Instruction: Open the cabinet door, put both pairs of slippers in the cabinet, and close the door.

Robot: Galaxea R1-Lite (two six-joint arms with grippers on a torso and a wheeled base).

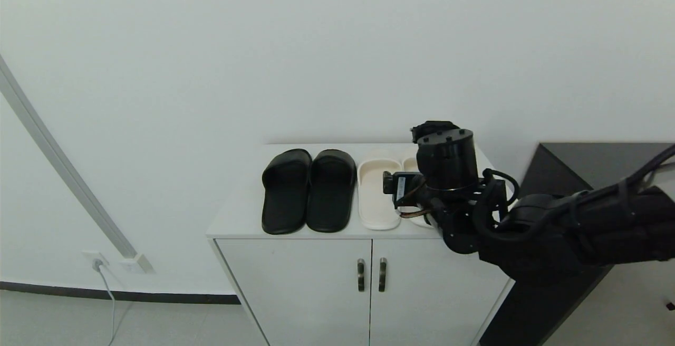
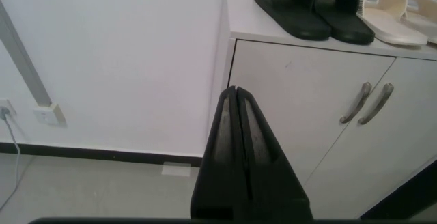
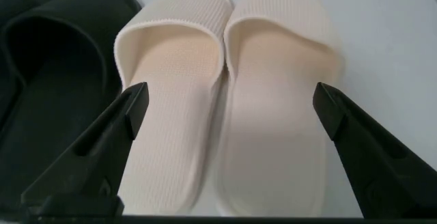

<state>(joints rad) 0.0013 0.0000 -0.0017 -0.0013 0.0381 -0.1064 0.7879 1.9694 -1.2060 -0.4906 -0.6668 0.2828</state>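
R gripper (image 3: 230,98) spread wide above cream slippers (image 1: 377,193) just right of middle of cabinet top (image 1: 237,219); black slippers (image 1: 287,190) beside, left of middle. L gripper (image 2: 237,98) pressed together. Doors (image 1: 295,293) shut. Slippers prob. light, flexible foam; pinch adjoining inner side walls, both together.

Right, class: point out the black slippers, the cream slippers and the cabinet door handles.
black slippers (image 1: 329,203), head view, footbed of the one beside the cream pair.
cream slippers (image 3: 273,135), right wrist view, one slipper's footbed.
cabinet door handles (image 1: 361,275), head view, middle of the left door's handle.
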